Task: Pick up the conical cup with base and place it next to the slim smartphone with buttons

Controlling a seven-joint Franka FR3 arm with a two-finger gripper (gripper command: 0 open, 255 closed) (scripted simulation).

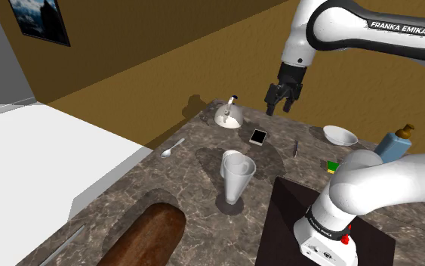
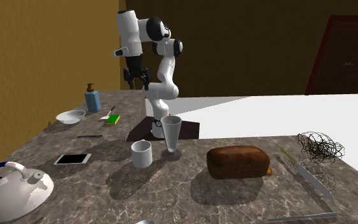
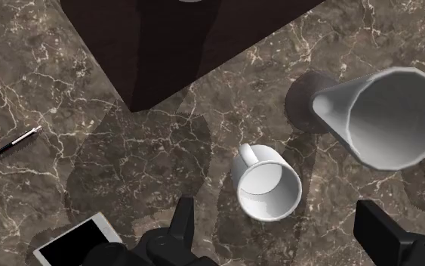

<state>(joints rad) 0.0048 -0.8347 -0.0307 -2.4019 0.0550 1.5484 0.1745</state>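
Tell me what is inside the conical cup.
Nothing shows inside the conical cup. The wrist view looks into its open mouth and finds bare grey walls. The narrow bottom is hidden behind the cup's own near wall, so that part cannot be checked.

I see a white mug [image 3: 267, 189] standing upright on the dark marbled counter [image 1: 127, 189]. A brown loaf [image 2: 238, 162] lies near it, with a knife [image 2: 308, 175] and a wire tangle [image 2: 319, 146] just past the loaf. Elsewhere on the counter I make out a kettle [image 1: 228, 115], a spoon [image 1: 172, 148], a pen [image 1: 295, 148], a white bowl [image 1: 340, 136], a blue bottle [image 1: 395, 142] and a green sponge [image 1: 332, 165] near the bowl.
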